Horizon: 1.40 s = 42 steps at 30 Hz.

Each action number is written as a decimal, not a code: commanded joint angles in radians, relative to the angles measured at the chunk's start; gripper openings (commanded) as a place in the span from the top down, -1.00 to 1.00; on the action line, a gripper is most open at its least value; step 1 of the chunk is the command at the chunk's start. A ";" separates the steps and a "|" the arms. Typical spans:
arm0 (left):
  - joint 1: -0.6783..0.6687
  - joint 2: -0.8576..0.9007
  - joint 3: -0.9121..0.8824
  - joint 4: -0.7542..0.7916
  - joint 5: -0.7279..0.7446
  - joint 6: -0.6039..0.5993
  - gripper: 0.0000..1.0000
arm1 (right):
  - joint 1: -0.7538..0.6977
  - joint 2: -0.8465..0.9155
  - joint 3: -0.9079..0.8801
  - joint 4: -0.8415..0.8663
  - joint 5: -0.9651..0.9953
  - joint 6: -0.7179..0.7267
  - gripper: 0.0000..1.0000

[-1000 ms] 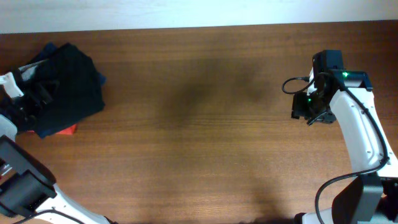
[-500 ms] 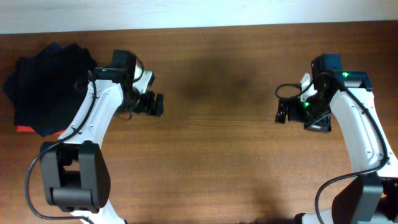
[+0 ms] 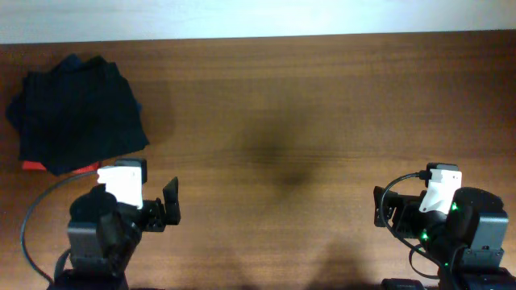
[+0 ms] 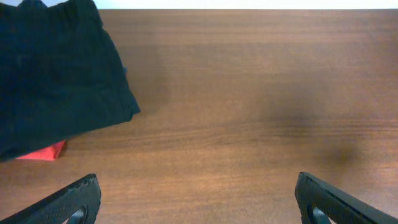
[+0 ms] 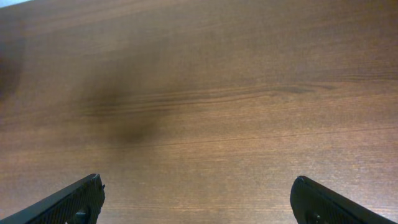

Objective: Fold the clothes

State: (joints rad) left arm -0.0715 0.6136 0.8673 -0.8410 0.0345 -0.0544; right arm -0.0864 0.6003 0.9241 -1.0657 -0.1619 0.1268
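The black clothes (image 3: pixel 81 113) lie in a flat, folded pile at the far left corner of the table (image 3: pixel 306 97). They sit on top of a small red thing (image 4: pixel 42 151) that peeks out at the pile's near edge. I think the pile sits there to be out of the way. The left gripper (image 3: pixel 165 211) and the right gripper (image 3: pixel 379 213) both are up high at the near edge of the table, well apart from the clothes. Each one has its jaws wide apart and holds nothing. That looks like a resting spot, so I think the folding is done, or almost done.
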 commanded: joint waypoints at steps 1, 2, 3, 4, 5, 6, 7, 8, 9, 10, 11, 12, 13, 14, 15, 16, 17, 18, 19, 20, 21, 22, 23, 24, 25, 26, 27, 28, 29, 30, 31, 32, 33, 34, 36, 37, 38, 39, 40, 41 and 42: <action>0.002 -0.024 -0.011 -0.036 -0.016 -0.013 -0.98 | -0.006 0.002 -0.009 0.004 0.016 -0.007 -0.97; 0.002 -0.024 -0.011 -0.035 -0.016 -0.013 -0.98 | -0.006 0.002 -0.009 0.004 0.016 -0.007 -0.97; 0.002 -0.024 -0.011 -0.035 -0.016 -0.013 -0.98 | -0.006 0.002 -0.009 0.004 0.016 -0.007 -0.98; 0.002 -0.024 -0.011 -0.035 -0.016 -0.013 -0.98 | -0.006 0.002 -0.009 0.004 0.016 -0.007 -0.97; 0.002 -0.024 -0.011 -0.035 -0.016 -0.013 -0.98 | -0.006 0.002 -0.009 0.004 0.016 -0.007 -0.97; 0.002 -0.024 -0.011 -0.035 -0.016 -0.013 -0.98 | -0.006 0.000 -0.009 0.003 0.016 -0.007 -0.97; 0.002 -0.024 -0.011 -0.035 -0.016 -0.013 -0.98 | -0.006 -0.011 -0.009 0.004 0.016 -0.007 -0.97; 0.002 -0.024 -0.011 -0.035 -0.016 -0.013 -0.98 | -0.005 -0.036 -0.010 0.008 0.029 -0.015 -0.98; 0.002 -0.024 -0.011 -0.035 -0.016 -0.013 -0.98 | 0.004 -0.071 -0.023 0.037 0.069 -0.019 -0.97; 0.002 -0.024 -0.011 -0.035 -0.016 -0.013 -0.98 | 0.029 -0.125 -0.071 0.107 0.077 -0.047 -0.97; 0.002 -0.024 -0.011 -0.035 -0.016 -0.013 -0.98 | 0.067 -0.205 -0.174 0.230 0.086 -0.071 -0.97; 0.002 -0.024 -0.011 -0.035 -0.016 -0.013 -0.99 | 0.089 -0.296 -0.296 0.354 0.087 -0.071 -0.97; 0.002 -0.024 -0.011 -0.035 -0.016 -0.013 -0.98 | 0.105 -0.382 -0.410 0.473 0.084 -0.071 -0.97; 0.002 -0.024 -0.011 -0.035 -0.016 -0.013 -0.98 | 0.116 -0.473 -0.524 0.600 0.084 -0.071 -0.97; 0.002 -0.024 -0.011 -0.035 -0.016 -0.013 -0.98 | 0.117 -0.549 -0.616 0.699 0.085 -0.071 -0.97; 0.002 -0.024 -0.011 -0.035 -0.016 -0.013 -0.98 | 0.119 -0.600 -0.691 0.781 0.085 -0.071 -0.97; 0.002 -0.024 -0.011 -0.035 -0.016 -0.013 -0.99 | 0.119 -0.597 -0.761 0.895 0.084 -0.071 -0.97; 0.002 -0.024 -0.011 -0.035 -0.016 -0.013 -0.98 | 0.119 -0.597 -0.805 0.975 0.092 -0.071 -0.97; 0.002 -0.024 -0.011 -0.035 -0.016 -0.013 -0.98 | 0.119 -0.597 -0.858 1.052 0.101 -0.071 -0.97; 0.002 -0.024 -0.011 -0.035 -0.016 -0.013 -0.98 | 0.119 -0.597 -0.918 1.125 0.111 -0.071 -0.97; 0.002 -0.024 -0.011 -0.035 -0.016 -0.013 -0.98 | 0.119 -0.597 -0.919 1.086 0.126 -0.079 -0.97; 0.002 -0.024 -0.011 -0.035 -0.016 -0.013 -0.98 | 0.119 -0.597 -0.919 1.005 0.126 -0.105 -0.97; 0.002 -0.024 -0.011 -0.035 -0.016 -0.013 -0.98 | 0.119 -0.597 -0.919 0.987 0.125 -0.105 -0.97; 0.002 -0.024 -0.011 -0.035 -0.016 -0.013 -0.98 | 0.119 -0.597 -0.919 0.990 0.125 -0.104 -0.97; 0.002 -0.024 -0.011 -0.035 -0.016 -0.013 -0.98 | 0.119 -0.597 -0.919 0.990 0.125 -0.104 -0.97; 0.002 -0.024 -0.011 -0.035 -0.016 -0.013 -0.98 | 0.119 -0.597 -0.919 0.990 0.125 -0.105 -0.97; 0.002 -0.024 -0.011 -0.035 -0.016 -0.013 -0.98 | 0.119 -0.596 -0.919 0.990 0.125 -0.105 -0.97; 0.002 -0.024 -0.011 -0.035 -0.016 -0.013 -0.98 | 0.119 -0.596 -0.919 0.990 0.125 -0.105 -0.97; 0.002 -0.024 -0.011 -0.035 -0.016 -0.013 -0.98 | 0.119 -0.596 -0.919 0.990 0.125 -0.105 -0.97; 0.002 -0.024 -0.011 -0.035 -0.016 -0.013 -0.98 | 0.119 -0.596 -0.919 0.990 0.125 -0.104 -0.97; 0.002 -0.024 -0.011 -0.035 -0.016 -0.013 -0.98 | 0.119 -0.596 -0.919 0.990 0.125 -0.104 -0.97; 0.002 -0.024 -0.011 -0.035 -0.016 -0.013 -0.98 | 0.119 -0.596 -0.919 0.990 0.125 -0.105 -0.97; 0.002 -0.024 -0.011 -0.035 -0.016 -0.013 -0.98 | 0.119 -0.596 -0.919 0.990 0.125 -0.105 -0.97; 0.002 -0.024 -0.011 -0.035 -0.016 -0.013 -0.98 | 0.119 -0.596 -0.919 0.990 0.125 -0.105 -0.97; 0.002 -0.024 -0.011 -0.035 -0.016 -0.013 -0.98 | 0.119 -0.596 -0.919 0.990 0.125 -0.105 -0.97; 0.002 -0.024 -0.012 -0.035 -0.016 -0.013 -0.98 | 0.119 -0.596 -0.919 0.990 0.125 -0.104 -0.97; 0.000 -0.036 -0.014 -0.035 -0.016 -0.013 -0.98 | 0.119 -0.596 -0.919 0.990 0.125 -0.105 -0.97; 0.000 -0.060 -0.029 -0.047 -0.030 0.000 -0.98 | 0.119 -0.596 -0.919 0.990 0.125 -0.104 -0.97; 0.001 -0.109 -0.068 -0.046 -0.058 0.002 -0.98 | 0.119 -0.596 -0.919 0.990 0.125 -0.104 -0.97; 0.001 -0.237 -0.214 0.014 -0.069 0.002 -0.98 | 0.119 -0.596 -0.919 0.990 0.125 -0.105 -0.97; 0.001 -0.340 -0.345 0.106 -0.056 0.001 -0.98 | 0.119 -0.596 -0.919 0.990 0.125 -0.105 -0.97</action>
State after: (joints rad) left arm -0.0715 0.4591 0.7517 -0.8173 -0.0063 -0.0532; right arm 0.0269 0.0124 0.0105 -0.0673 -0.0479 0.0235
